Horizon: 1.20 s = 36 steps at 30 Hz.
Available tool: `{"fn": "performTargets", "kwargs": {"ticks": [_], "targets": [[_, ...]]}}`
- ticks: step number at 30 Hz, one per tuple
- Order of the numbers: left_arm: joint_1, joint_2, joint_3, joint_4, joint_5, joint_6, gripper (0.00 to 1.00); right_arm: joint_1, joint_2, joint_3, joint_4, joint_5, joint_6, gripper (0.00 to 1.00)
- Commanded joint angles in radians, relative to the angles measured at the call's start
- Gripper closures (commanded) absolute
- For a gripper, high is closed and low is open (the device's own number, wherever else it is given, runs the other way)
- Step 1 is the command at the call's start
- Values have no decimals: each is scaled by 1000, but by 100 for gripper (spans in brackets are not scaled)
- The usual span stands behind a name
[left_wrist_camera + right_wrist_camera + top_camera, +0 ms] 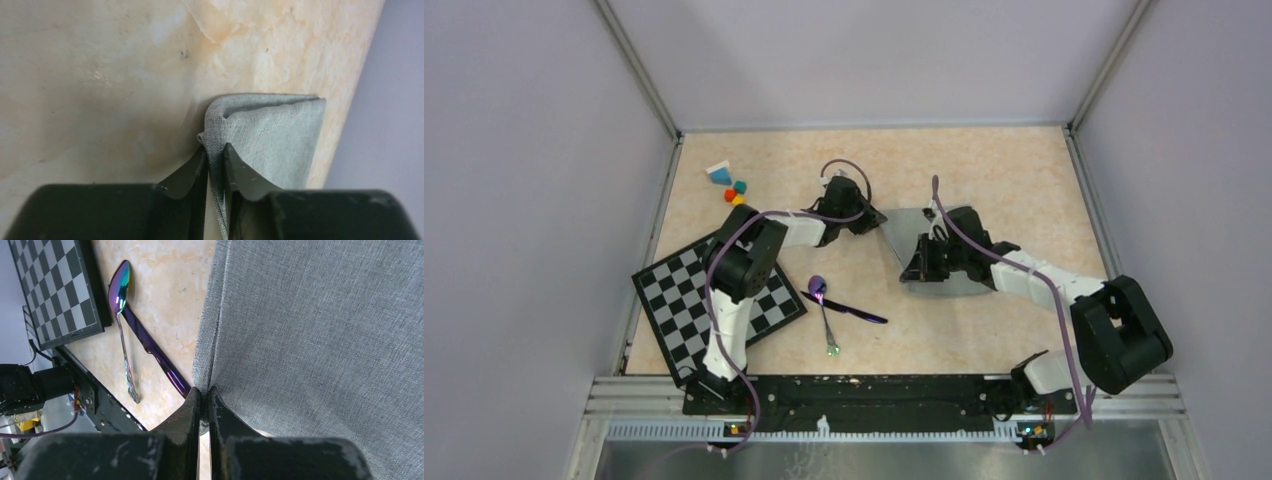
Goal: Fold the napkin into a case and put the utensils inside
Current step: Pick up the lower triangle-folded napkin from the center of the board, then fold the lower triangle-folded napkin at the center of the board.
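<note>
The grey-green napkin point(904, 235) lies partly lifted at the table's middle, between my two grippers. My left gripper point(871, 216) is shut on its left corner; the left wrist view shows the cloth point(270, 140) pinched between the fingers point(187, 172). My right gripper point(916, 268) is shut on the napkin's near edge, and the cloth point(320, 330) fills about the right half of the right wrist view. The iridescent spoon point(825, 312) and the dark purple stick-like piece point(849, 308) lie crossed on the table to the left of the napkin; both also show in the right wrist view, spoon point(120, 295) and stick point(155, 352). No folded case shows.
A black-and-white checkered board point(709, 305) lies at the near left, partly under the left arm. Small coloured blocks point(732, 188) sit at the far left. Metal rails bound the table's sides and near edge point(874, 400).
</note>
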Motion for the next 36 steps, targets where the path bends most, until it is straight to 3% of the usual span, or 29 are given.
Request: {"fn": "performTargets", "kwargs": {"ticks": [1,6,8,13,20,26,29,36], "targets": [[4,-7,41,-108,-119,114,81,-6,-16,-17,73,-62,-14,100],[7,-100,42,-252,-299,229,91,-1,13,-68,165,-136,17,100],[9,-135,42,-330,-355,247,100,4,31,-96,218,-171,39,100],[-15,-183,108,-588,-519,170,100,7,71,-167,369,-260,126,100],[-116,-56,447,-1085,-760,-80,100,-87,70,-207,304,-258,131,100],[-154,105,746,-1360,-798,-216,100,-157,75,-198,155,-227,39,100],[-164,161,831,-1392,-800,-237,100,-189,72,-194,113,-201,13,100],[-182,179,814,-1155,-757,-67,100,-233,72,-172,40,-153,-43,100]]}}
